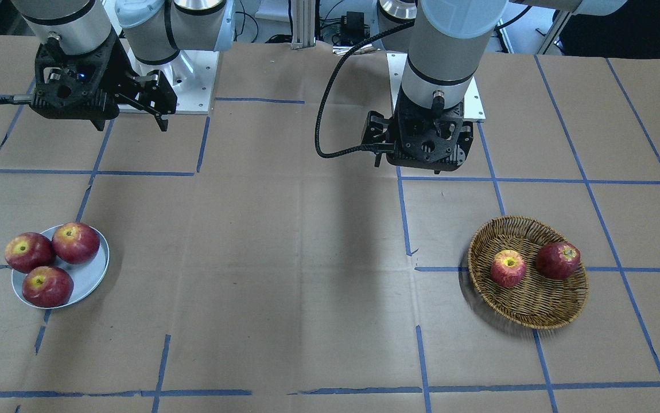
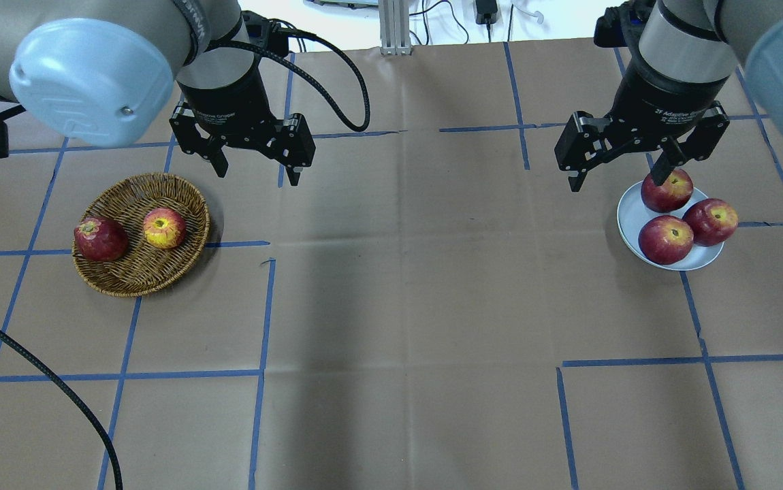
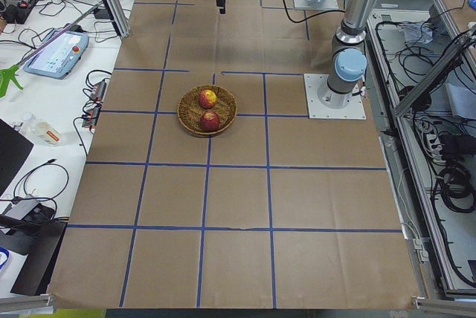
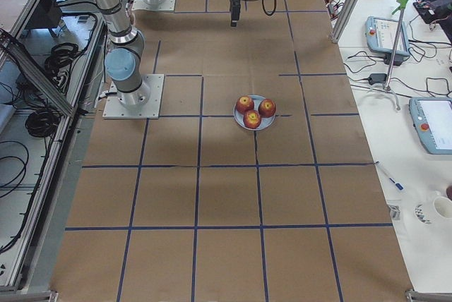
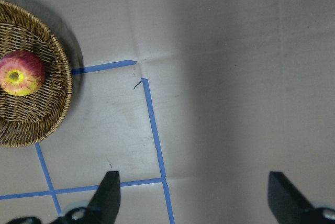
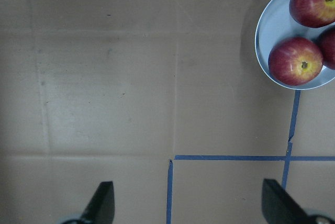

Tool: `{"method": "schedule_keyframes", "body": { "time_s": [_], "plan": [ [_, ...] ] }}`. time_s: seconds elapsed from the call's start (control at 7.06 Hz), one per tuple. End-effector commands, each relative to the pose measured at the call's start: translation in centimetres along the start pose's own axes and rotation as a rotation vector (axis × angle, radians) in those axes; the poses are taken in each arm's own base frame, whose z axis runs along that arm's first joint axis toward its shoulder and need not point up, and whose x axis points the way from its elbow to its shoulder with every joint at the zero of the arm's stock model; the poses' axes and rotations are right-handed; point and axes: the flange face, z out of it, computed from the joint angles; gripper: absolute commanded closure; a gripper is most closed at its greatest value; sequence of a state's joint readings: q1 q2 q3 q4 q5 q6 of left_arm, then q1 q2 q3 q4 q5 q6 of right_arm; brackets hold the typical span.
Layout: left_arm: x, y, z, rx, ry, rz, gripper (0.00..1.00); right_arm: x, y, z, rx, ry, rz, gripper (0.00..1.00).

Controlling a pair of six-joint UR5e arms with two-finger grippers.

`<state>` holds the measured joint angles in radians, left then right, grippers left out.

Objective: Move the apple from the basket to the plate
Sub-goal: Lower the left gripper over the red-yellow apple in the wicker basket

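One table (image 2: 391, 306): brown paper gridded with blue tape (image 2: 262, 306); benches with cables and tablets (image 3: 56, 50) stand alongside.
Cut off: the left wrist view crops the basket (image 5: 31, 124) and shows one fruit only; the right wrist view crops the plate (image 6: 267, 30).
Overlap: in the overhead view, a finger (image 2: 664, 169) of the right gripper (image 2: 617, 180) covers part of one plate apple.
Basket: the apple (image 2: 164, 228), yellow hollow up, just beside a deep red pomegranate (image 2: 100, 239).
Plate: three dark red apples (image 2: 666, 239), bunched together.
Left gripper (image 2: 257, 174): spread wide, empty, near the basket.
Right gripper: spread wide, empty, near the plate.
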<state>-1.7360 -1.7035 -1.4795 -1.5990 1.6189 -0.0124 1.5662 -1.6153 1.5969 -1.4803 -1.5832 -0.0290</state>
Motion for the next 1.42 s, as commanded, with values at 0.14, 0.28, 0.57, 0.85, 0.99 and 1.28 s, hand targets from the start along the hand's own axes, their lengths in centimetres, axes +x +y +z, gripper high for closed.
{"method": "schedule_keyframes", "body": {
  "time_s": [0.14,0.28,0.57,0.85,0.99,1.28],
  "plan": [
    [-1.8,-0.2,0.4,-0.050,-0.001,-0.030,0.01,0.0,0.0,0.1,-0.003,-0.003,-0.008,0.00],
    [-2.5,-0.4,1.4,-0.069,-0.002,-0.046,0.01,0.0,-0.1,0.1,-0.001,-0.005,-0.012,0.00],
    [-5.7,-1.1,4.8,-0.091,-0.029,-0.059,0.01,0.0,-0.1,0.1,-0.001,-0.005,-0.011,0.00],
    [-13.3,-2.0,9.7,-0.002,-0.029,0.093,0.01,0.0,-0.1,0.1,-0.001,-0.005,-0.011,0.00],
    [-17.7,-2.0,12.1,0.010,-0.027,0.161,0.01,-0.1,0.0,0.2,-0.004,-0.006,-0.011,0.00],
    [-23.9,-3.3,18.5,0.015,-0.029,0.204,0.01,-0.1,-0.1,0.2,-0.006,-0.007,-0.012,0.00]
  ]
}}
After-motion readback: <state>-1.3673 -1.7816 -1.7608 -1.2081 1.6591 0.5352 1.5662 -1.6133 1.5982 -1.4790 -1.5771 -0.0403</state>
